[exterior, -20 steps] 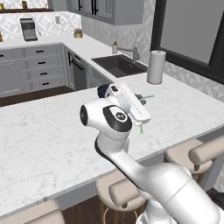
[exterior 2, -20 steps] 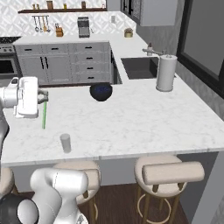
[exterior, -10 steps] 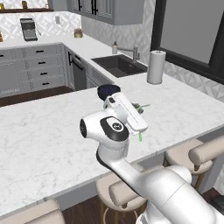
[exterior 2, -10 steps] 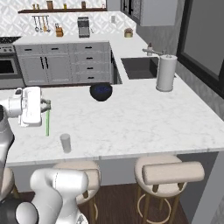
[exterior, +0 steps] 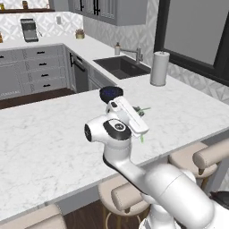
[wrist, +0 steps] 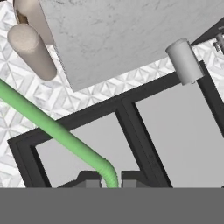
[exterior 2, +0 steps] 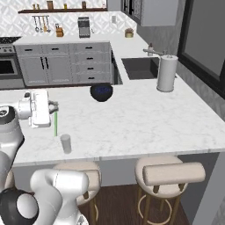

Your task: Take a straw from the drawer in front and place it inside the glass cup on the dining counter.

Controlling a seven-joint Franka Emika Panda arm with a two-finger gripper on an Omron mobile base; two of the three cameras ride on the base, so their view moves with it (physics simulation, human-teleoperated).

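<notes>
Glass cup (exterior 2: pixel 65 143) on dining counter (exterior 2: pixel 145 123) near front edge; straw (exterior 2: pixel 55 124) seemingly above, behind it

1. My tool (wrist: pixel 105 181) grips the straw (exterior 2: pixel 56 124), which looks like smooth matt green plastic with a ribbed bend.
2. The dining worktop (exterior 2: pixel 140 123) is polished white marble-look stone with faint grey veins.
3. The glass cup (exterior 2: pixel 66 143), lower left of the right base view, is pale grey and looks opaque.
4. The bowl (exterior 2: pixel 101 92) is glossy dark blue, ceramic by its look.
5. The paper towel roll (exterior 2: pixel 166 73) is matt white paper.
6. The stools (exterior 2: pixel 173 174) have smooth tan padded seats.
7. My arm's shell (exterior: pixel 174 197) is smooth white plastic with dark joints.
</notes>
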